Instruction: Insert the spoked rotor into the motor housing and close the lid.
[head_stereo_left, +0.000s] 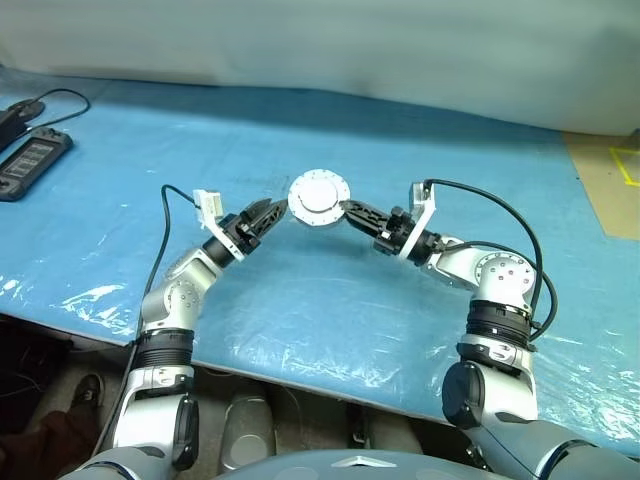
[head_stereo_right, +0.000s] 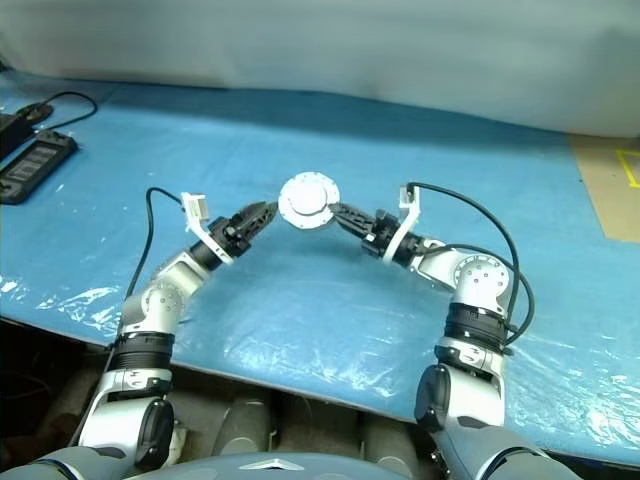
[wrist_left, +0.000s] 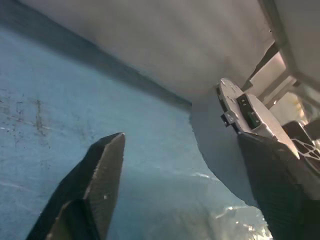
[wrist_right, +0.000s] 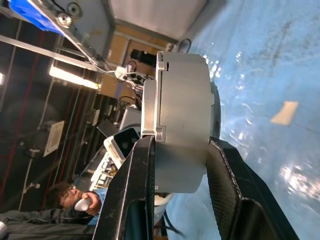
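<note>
A round silver-grey motor housing (head_stereo_left: 319, 198) hangs in the air above the blue table (head_stereo_left: 330, 310), its flat closed lid face turned toward me. My right gripper (head_stereo_left: 350, 212) is shut on its rim from the right; the right wrist view shows both fingers (wrist_right: 135, 190) clamped on the housing (wrist_right: 182, 100). My left gripper (head_stereo_left: 270, 212) sits just left of the housing with its fingers spread open, and one finger (wrist_left: 270, 175) is close beside the disc's edge (wrist_left: 250, 112). The spoked rotor is hidden.
Black devices with a cable (head_stereo_left: 30, 160) lie at the table's far left. A brown board with yellow tape (head_stereo_left: 610, 180) lies at the far right. A pale wall backs the table. A person (wrist_right: 70, 200) sits far off in the right wrist view.
</note>
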